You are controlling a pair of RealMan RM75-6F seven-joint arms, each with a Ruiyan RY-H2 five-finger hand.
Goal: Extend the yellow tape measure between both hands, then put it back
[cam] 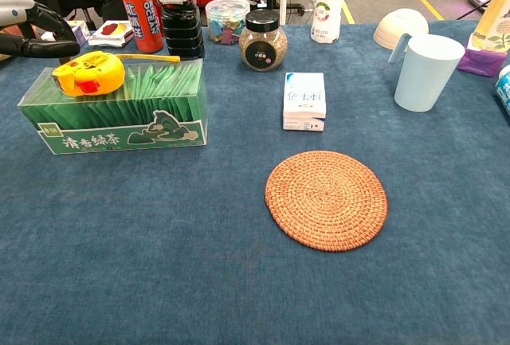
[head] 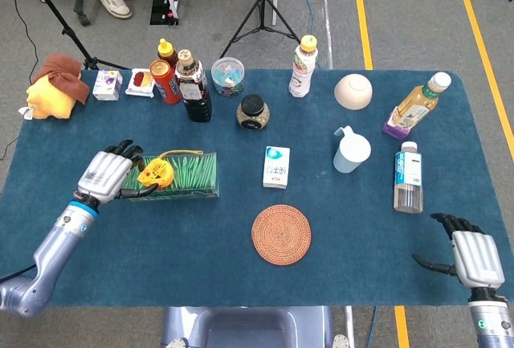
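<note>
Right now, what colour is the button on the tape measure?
Red, set on the yellow tape measure; the chest view shows it best.

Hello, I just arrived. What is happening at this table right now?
A two-armed robot is working with a yellow tape measure, which lies on top of a green tea box with a short bit of tape sticking out. The left hand sits just beside it, not holding it. The right hand waits open at the table's near right corner.

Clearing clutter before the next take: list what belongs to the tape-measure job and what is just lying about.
Job: yellow tape measure, green tea box it lies on, left hand, right hand.
Lying about: woven coaster, blue cup, white carton, jar.
</note>
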